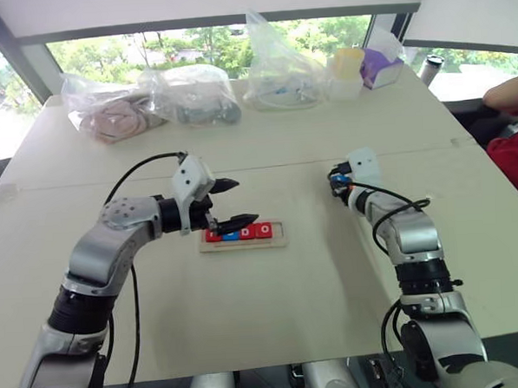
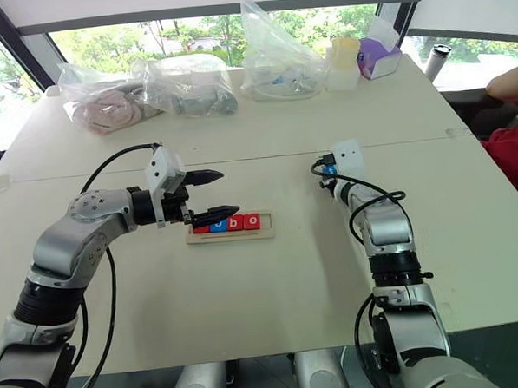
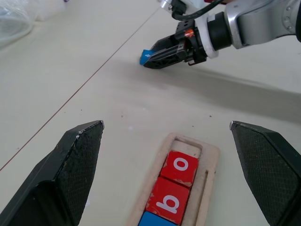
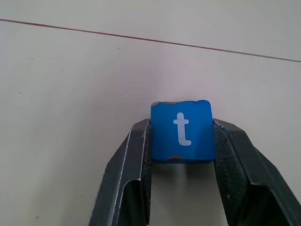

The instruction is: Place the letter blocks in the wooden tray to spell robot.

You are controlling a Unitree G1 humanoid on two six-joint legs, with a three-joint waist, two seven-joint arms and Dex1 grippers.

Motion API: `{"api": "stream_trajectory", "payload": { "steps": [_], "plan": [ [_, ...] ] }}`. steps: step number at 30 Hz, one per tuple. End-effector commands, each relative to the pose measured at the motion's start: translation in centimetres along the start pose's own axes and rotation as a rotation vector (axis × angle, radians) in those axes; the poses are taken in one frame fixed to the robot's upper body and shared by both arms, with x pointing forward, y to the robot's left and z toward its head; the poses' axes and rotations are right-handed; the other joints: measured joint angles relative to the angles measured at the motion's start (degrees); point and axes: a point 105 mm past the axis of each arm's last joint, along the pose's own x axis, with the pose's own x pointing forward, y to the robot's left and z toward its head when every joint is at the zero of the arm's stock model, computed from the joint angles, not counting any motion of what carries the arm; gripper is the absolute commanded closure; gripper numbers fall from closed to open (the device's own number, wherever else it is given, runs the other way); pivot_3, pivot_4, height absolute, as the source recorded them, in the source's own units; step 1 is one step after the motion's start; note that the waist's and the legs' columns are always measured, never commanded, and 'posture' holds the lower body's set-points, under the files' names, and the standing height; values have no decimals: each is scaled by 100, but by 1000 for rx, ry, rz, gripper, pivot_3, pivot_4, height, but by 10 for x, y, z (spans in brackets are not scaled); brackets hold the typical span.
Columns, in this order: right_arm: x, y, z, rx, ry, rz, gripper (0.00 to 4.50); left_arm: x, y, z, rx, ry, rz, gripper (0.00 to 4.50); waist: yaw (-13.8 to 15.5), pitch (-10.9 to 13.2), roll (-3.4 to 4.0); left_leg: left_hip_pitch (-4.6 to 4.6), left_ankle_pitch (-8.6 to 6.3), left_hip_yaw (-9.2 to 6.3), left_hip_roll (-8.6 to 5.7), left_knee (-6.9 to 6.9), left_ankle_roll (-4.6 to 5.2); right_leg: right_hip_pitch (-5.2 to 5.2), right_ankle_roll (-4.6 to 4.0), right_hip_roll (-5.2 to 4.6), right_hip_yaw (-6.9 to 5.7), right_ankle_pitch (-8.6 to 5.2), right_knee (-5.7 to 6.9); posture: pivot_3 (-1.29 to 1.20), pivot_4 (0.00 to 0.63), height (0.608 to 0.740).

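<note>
Head views: the wooden tray (image 1: pixel 243 236) lies mid-table (image 1: pixel 274 306), holding red and blue letter blocks (image 1: pixel 237 233). The left tool (image 1: pixel 233 202) hangs wide open above the tray's left end.

Left wrist view: tiles b (image 3: pixel 168 201) and o (image 3: pixel 180 165) sit in the tray.

Right wrist view: the right tool (image 4: pixel 182 141) pinches the blue t block (image 4: pixel 182 130), right of the tray.

left claw (image 1: pixel 233 204) hiding wooden tray's (image 1: pixel 277 242) first tile

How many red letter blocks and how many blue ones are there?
Red letter blocks: 3, all in the wooden tray: r, b, o.
Blue letter blocks: 2: o in the tray, t between the right hand's fingers.
Total: 5
</note>
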Motion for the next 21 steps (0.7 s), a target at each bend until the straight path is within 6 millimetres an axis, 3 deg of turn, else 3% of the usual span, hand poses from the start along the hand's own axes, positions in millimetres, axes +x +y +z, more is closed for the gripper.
{"api": "stream_trajectory", "payload": {
  "steps": [1,6,11,15,19,21],
  "plan": [
    [-34,-3,18,53,-54,-61,3319,-13,1,14,17,-40,23,0,7,0,0,-3,0,-1,1,-2,0,-3,1,0,0,-1,-1,0,150,740],
    [-81,50,-8,134,74,44,3319,-15,-1,11,21,-22,12,0,-26,-2,3,-2,0,-4,7,-8,0,-9,1,1,0,-2,2,0,150,740],
    [-93,54,-32,178,189,-3,3319,-12,-16,14,45,-9,-99,0,-30,-2,3,-1,1,2,3,5,-1,-6,-5,-2,-2,-21,-3,0,150,740],
    [-93,53,-37,196,215,-19,3319,-13,-21,16,41,2,-149,0,-29,-2,2,0,1,2,3,6,-1,-3,-6,-2,-2,-23,-5,0,150,740],
    [-94,57,-39,228,221,-12,1378,-18,-30,14,45,46,-207,0,-40,-3,2,2,1,1,5,-2,-1,-4,-5,2,-3,-22,-6,0,150,740],
    [-96,48,-21,223,117,5,335,-18,-29,13,44,53,-200,0,-26,-3,2,2,1,1,5,-4,-1,-4,-3,1,-3,-22,-6,0,150,740]
  ]
}}
